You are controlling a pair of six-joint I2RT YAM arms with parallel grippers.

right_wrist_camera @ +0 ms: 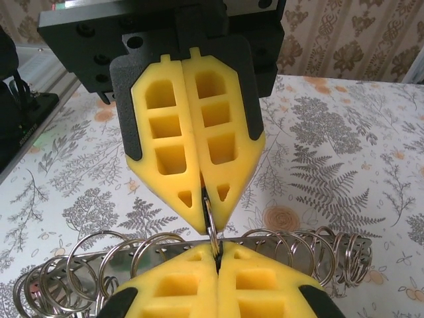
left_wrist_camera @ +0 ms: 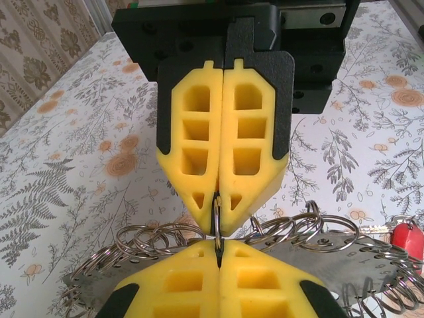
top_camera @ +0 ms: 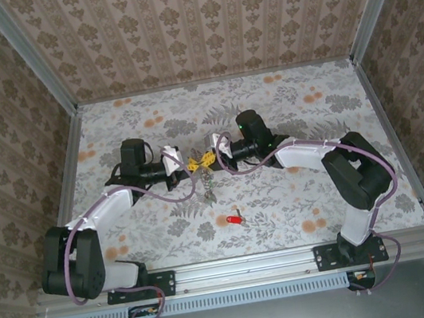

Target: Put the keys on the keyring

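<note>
Both grippers meet tip to tip above the middle of the table. My left gripper point(top_camera: 193, 164) point(left_wrist_camera: 218, 250) and right gripper point(top_camera: 207, 159) point(right_wrist_camera: 216, 255) are each shut on the same thin wire split ring point(left_wrist_camera: 217, 222) point(right_wrist_camera: 211, 224), which stands edge-on between their yellow pads. That ring belongs to the keyring point(left_wrist_camera: 374, 262) point(right_wrist_camera: 129, 262) point(top_camera: 208, 185), a grey metal band hung with several split rings, dangling below the grippers. A red-headed key point(top_camera: 234, 220) point(left_wrist_camera: 405, 237) lies on the table nearer the arm bases. Green and yellow-orange keys are out of view.
The floral tablecloth point(top_camera: 284, 107) covers the table, which is enclosed by patterned walls and aluminium rails point(top_camera: 253, 264). Open table surface lies behind the grippers and to either side.
</note>
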